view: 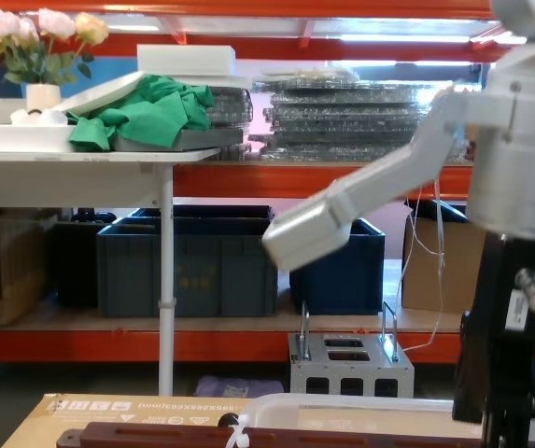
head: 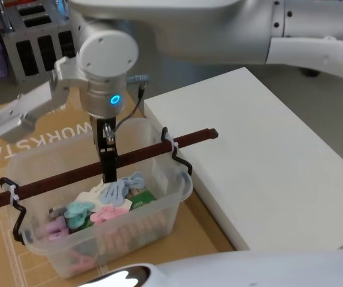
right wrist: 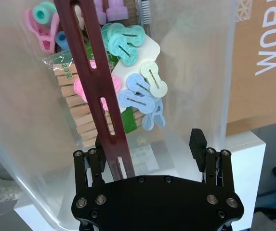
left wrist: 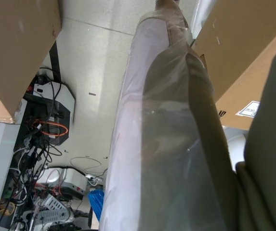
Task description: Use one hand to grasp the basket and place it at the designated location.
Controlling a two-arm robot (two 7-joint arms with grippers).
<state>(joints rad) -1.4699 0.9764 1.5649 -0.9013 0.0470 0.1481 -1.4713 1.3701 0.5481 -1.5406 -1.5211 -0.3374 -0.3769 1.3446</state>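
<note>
Ok so you're at the grab step. Your right gripper [right wrist: 147,144] is down over the basket [head: 159,209] with its claw spread wide, straddling the bar handle [head: 159,146] but not pinching it yet. The basket sits on the brown workstation mat [head: 39,140], just beside the white block [head: 261,149] on its right, and it's loaded with pastel clips [head: 108,200] and wooden pegs [right wrist: 87,120].

In the right wrist view the bar runs right up against one finger [right wrist: 97,150], while the other pad [right wrist: 198,142] stands well apart. I'd nudge sideways so the bar sits nearer the middle before you close, otherwise the jaw drags the bar over and rocks the tub. Along the bar you look roughly midway between the two zip ties [head: 171,143], which is what you want for balance, so don't slide along it.

Squeeze firmly, since that bar is thin, slotted and probably slick. Lift straight up and slowly and watch for the tub swinging on those ties. My guess is the white block is the drop spot, so get the bottom clear of its edge before going sideways. The left arm seems parked low, its wrist camera facing the floor and cardboard boxes [left wrist: 17,48].
</note>
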